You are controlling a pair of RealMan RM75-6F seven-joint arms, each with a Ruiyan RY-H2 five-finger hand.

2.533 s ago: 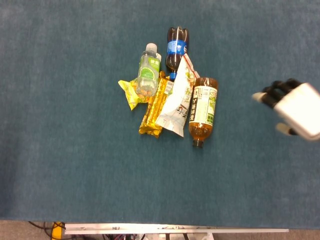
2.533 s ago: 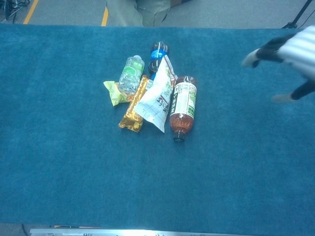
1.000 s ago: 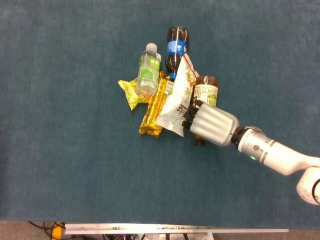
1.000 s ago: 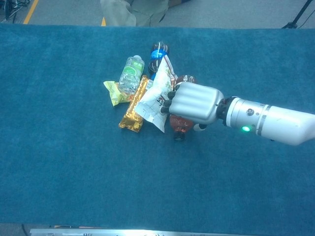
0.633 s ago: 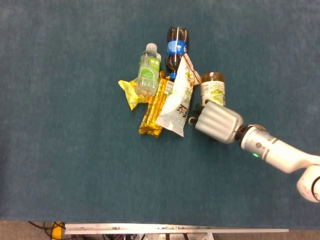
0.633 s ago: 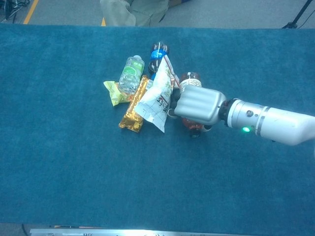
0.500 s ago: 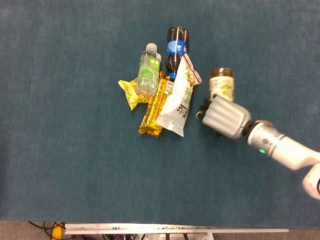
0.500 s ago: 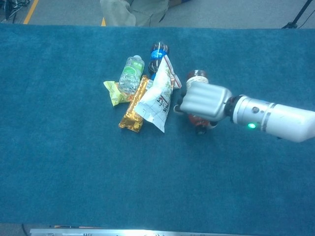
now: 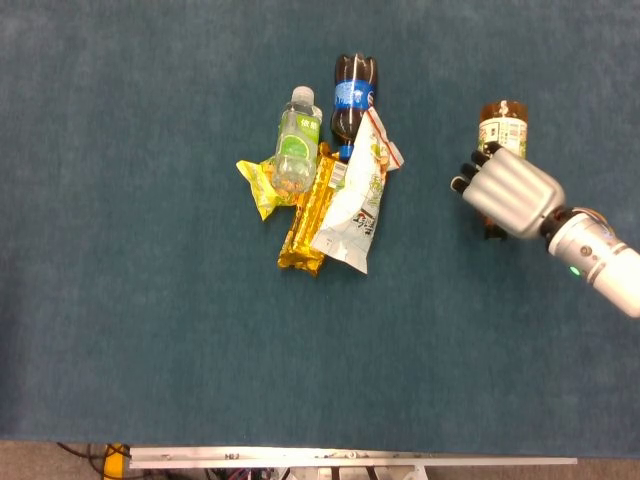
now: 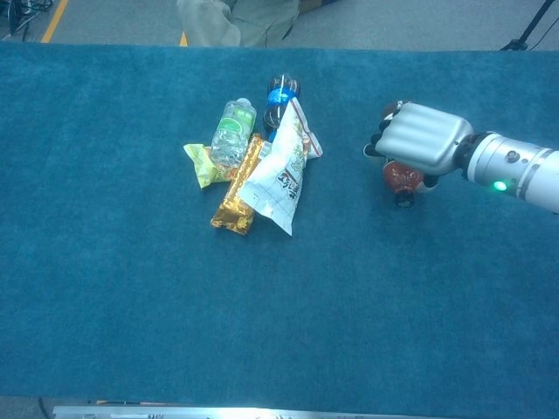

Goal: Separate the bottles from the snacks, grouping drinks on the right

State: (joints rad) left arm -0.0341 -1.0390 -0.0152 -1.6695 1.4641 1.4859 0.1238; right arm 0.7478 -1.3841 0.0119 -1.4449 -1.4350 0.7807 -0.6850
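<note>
1. The right hand (image 9: 507,193) is wrapping its fingers over the amber tea bottle (image 9: 501,121), gripping it from above out on the right side of the blue table cloth (image 9: 150,330).
2. In the chest view that same right hand (image 10: 419,140) is covering most of the bottle, with just the reddish-brown lower end and dark cap (image 10: 403,180) peeking out beneath the palm and a bit of the base past the knuckles.
3. The amber tea bottle is sitting well apart from the pile now, with bare cloth showing between it and the snacks.
4. Back at the centre, the clear bottle with the green label (image 9: 298,140) is lying across the yellow snack packet (image 9: 259,186).
5. The dark cola bottle with the blue label (image 9: 353,92) is lying just behind the pile, its lower end tucked under the white snack bag (image 9: 352,205).
6. The golden wafer pack (image 9: 308,215) is lying between the yellow packet and the white bag, touching both.
7. The left hand is not appearing in either view.
</note>
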